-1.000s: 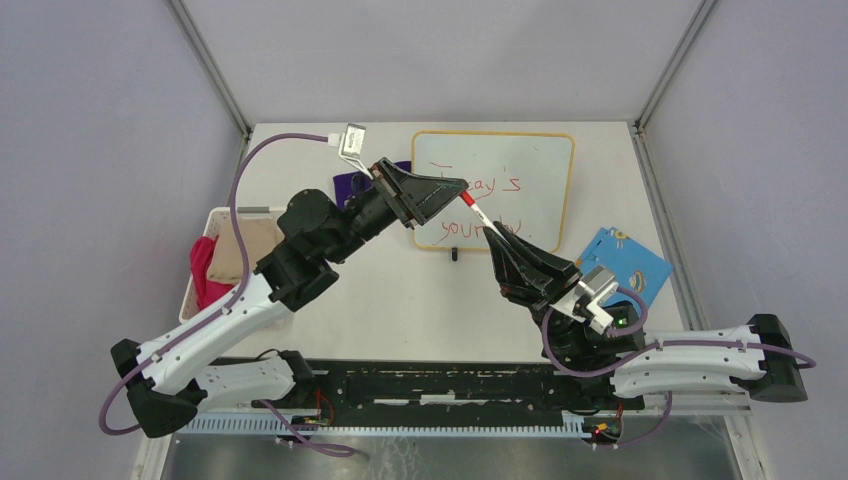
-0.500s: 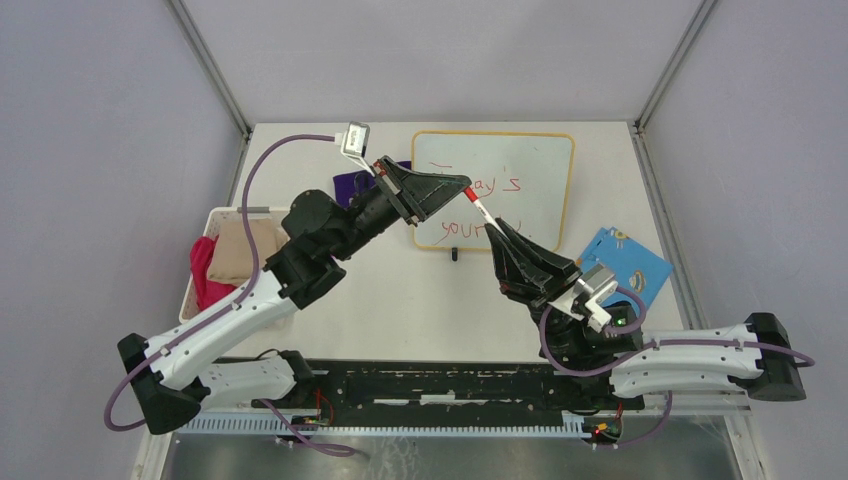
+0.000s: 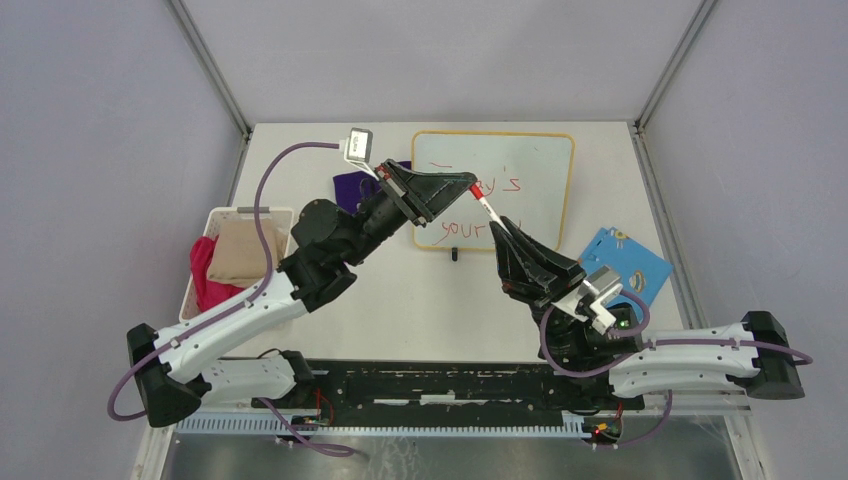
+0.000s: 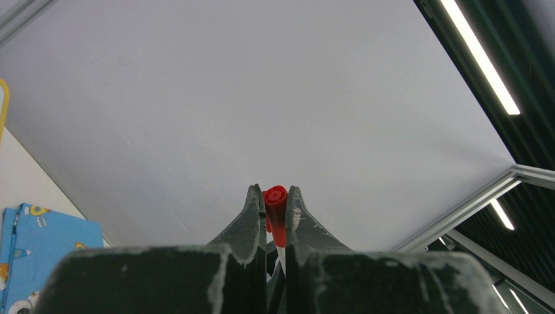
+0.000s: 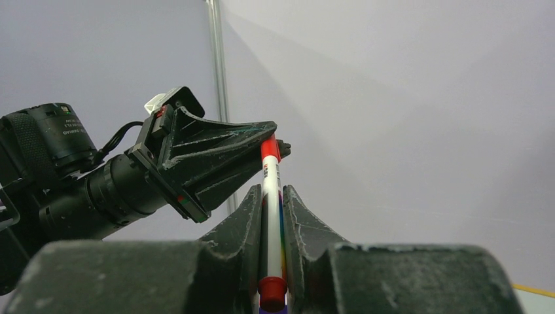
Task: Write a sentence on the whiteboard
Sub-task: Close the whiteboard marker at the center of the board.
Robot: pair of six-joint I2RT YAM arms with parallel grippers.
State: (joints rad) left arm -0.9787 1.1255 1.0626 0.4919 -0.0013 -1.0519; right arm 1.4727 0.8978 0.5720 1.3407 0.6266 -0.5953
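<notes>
Left claw (image 4: 275,194) and right claw (image 5: 271,194) on marker (image 5: 269,171)

Three cameras, one shared spot over the table (image 3: 400,290)

From above and behind the arm bases (image 3: 240,380) we look steeply down on the whole table, far enough to take in the whiteboard (image 3: 530,160) and the blue sheet (image 3: 625,262). Our left wrist camera sits close behind the left gripper (image 4: 271,193) and faces up and outward at the wall (image 4: 196,98) and ceiling lights (image 4: 481,59). Our right wrist camera, as close behind the right gripper (image 5: 271,193), faces the left gripper side-on. All three views share the marker (image 5: 270,216); the top and left wrist views also share the blue sheet.
</notes>
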